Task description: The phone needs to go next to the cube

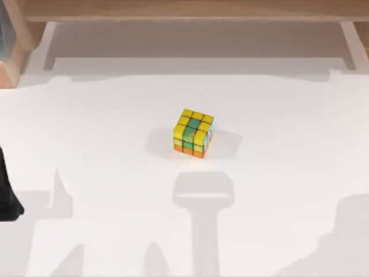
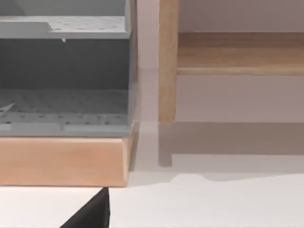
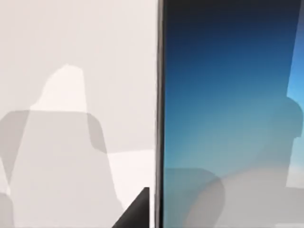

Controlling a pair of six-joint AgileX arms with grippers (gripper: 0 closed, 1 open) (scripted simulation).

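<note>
Left arm [image 1: 7, 196] sits at the table's left edge, parked, well apart from everything. Its wrist view looks at a grey pegboard rack [image 2: 64, 102] on a wooden base [image 2: 61, 161] beside a wooden post [image 2: 167, 61]. A dark wedge of the left gripper [image 2: 90, 213] pokes in low; claw state: cannot tell. The cube [image 1: 193, 133] is mid-table, upright, yellow-green face up, with bare table [image 1: 277, 115] all round it, so either flank is free for the drop. On the right, the phone [image 3: 228, 118] lies flat, screen up, close under the right wrist camera, its white long edge [image 3: 159, 95] running straight through that view. A dark sliver of the right gripper [image 3: 135, 211] sits just beside that edge; claw state: cannot tell, and no grasp is visible. My read is that the step in hand is the pick, not yet made. To do it well, square the claw across the phone's short width, straddle both long edges near the middle so it doesn't pivot, and go low enough to catch the thin rim before closing. Lift level and carry it towards the centre. Set it down just beside the cube with the long edge parallel to a cube face, close but not touching. A nudge would likely slide the cube, since it looks light. Keep the left arm out of it.
</note>
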